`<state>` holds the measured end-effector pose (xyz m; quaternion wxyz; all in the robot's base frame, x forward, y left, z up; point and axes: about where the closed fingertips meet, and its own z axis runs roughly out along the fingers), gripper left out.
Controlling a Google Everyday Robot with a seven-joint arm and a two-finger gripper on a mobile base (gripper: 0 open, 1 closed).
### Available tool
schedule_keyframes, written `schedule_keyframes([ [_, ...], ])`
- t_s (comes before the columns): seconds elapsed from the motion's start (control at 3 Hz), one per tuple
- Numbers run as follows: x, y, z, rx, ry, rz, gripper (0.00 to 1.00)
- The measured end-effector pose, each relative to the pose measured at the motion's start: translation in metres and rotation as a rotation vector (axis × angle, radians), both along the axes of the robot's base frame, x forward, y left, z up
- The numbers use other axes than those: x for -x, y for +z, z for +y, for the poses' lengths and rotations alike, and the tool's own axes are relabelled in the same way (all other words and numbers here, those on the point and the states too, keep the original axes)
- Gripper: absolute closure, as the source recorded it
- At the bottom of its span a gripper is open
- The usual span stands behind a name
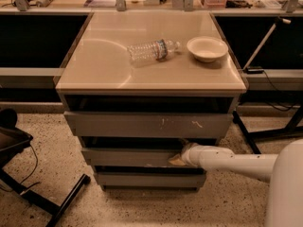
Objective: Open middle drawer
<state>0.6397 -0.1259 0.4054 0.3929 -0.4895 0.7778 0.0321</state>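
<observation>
The middle drawer (128, 157) is a wide, shallow grey front in the cabinet, below the taller scratched front (147, 124) and above the shortest plain front (149, 179). It stands out slightly, with a dark gap above it. My white arm (236, 162) reaches in from the lower right. My gripper (179, 159) is at the right end of the middle drawer's front, against its upper edge.
A clear plastic bottle (152, 50) lies on its side on the beige cabinet top (104, 60), next to a white bowl (207, 48). A black chair base (28, 183) stands on the speckled floor at left. Black stand legs (265, 131) are at right.
</observation>
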Motion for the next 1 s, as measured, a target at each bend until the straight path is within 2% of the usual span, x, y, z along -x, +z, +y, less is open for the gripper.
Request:
schedule_keyframes([
  [0.67, 0.0, 0.004, 0.0, 0.0, 0.0, 0.0, 0.89],
  [1.0, 0.018, 0.008, -0.006, -0.009, -0.017, -0.019, 1.0],
])
